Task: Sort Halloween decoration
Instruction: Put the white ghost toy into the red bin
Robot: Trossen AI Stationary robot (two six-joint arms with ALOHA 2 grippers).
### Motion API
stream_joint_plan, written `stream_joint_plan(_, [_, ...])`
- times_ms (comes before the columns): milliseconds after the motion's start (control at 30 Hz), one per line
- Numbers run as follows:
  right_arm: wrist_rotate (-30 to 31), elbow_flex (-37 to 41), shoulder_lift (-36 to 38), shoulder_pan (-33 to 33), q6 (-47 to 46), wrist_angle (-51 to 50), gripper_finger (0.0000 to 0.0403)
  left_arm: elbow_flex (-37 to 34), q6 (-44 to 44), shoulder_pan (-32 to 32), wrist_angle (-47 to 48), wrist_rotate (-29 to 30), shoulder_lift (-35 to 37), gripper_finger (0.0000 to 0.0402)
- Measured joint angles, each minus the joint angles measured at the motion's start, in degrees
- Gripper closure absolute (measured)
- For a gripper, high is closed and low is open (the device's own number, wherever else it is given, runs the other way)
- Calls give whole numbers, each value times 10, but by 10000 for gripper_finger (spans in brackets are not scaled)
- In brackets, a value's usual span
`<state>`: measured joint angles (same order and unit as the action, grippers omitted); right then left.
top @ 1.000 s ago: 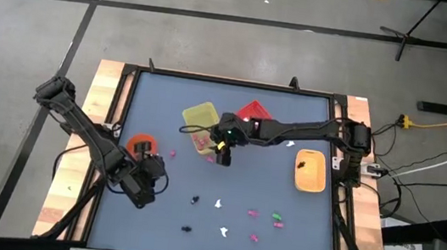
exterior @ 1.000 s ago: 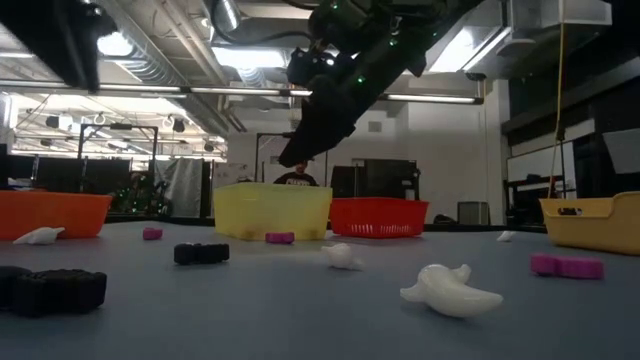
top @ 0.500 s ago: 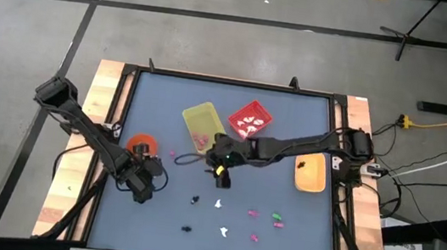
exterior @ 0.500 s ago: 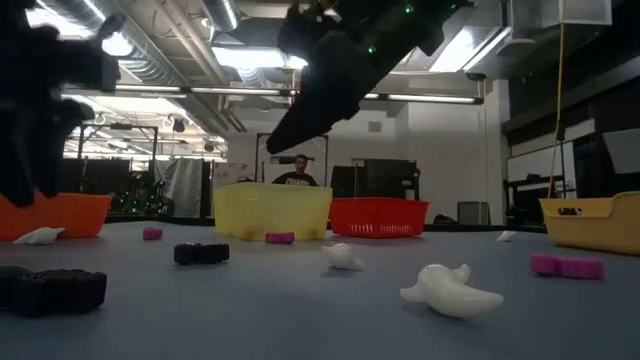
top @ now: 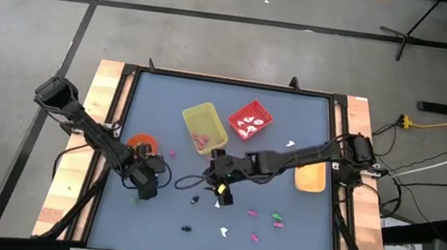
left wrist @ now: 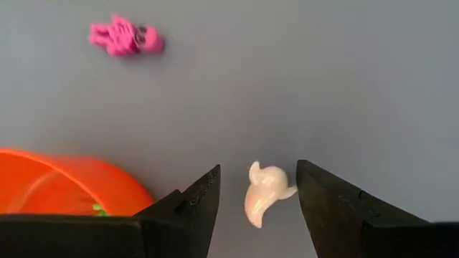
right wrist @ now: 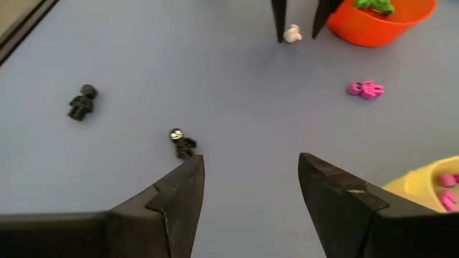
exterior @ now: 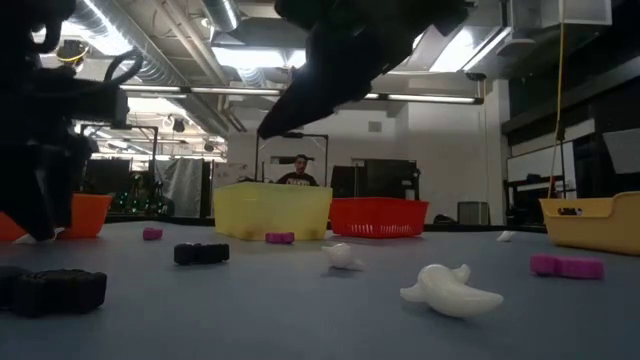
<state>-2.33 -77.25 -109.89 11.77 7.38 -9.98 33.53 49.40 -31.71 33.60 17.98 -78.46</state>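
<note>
Trinkets lie scattered over the blue worktop (top: pixel 294 108) in the high view, white, pink, green and black, mostly on its near half. My left jaws (top: pixel 146 185) hang low beside the orange bowl (top: pixel 142 144); my right jaws (top: pixel 220 186) reach out to mid-worktop, near the yellow bin (top: pixel 204 127) and the red bin (top: pixel 251 119), with the orange tray (top: pixel 311 172) off to the right.

Low view: a white ghost trinket (exterior: pixel 449 290) lies nearest, a black piece (exterior: pixel 201 253) and a pink one (exterior: pixel 565 265) farther off; both arms are dark shapes above.

Left wrist view: my left jaws (left wrist: pixel 257 198) stand wide and empty, straddling a small white trinket (left wrist: pixel 262 193) on the worktop, just beside the orange bowl's rim (left wrist: pixel 64 172). A pink trinket (left wrist: pixel 126 38) lies well apart.

Right wrist view: my right jaws (right wrist: pixel 251 179) are also wide and empty, hovering near a black figure (right wrist: pixel 183 142); another black figure (right wrist: pixel 81 102) lies apart.

I judge the step to be picking: the left should drop the last bit, centred, and close on the white piece; the right must still line up over its black figure.
</note>
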Motion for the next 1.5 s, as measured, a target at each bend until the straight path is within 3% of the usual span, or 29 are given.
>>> stream_joint_plan(467, [28,0,0,21,1,-1,178,-11,16,3,0,-25,0,239])
stream_joint_plan(900, [30,0,0,21,0,-1,178,-11,16,3,0,-27,0,302])
stream_joint_plan(1500, [30,0,0,21,0,-1,178,-11,15,3,2,-27,1,358])
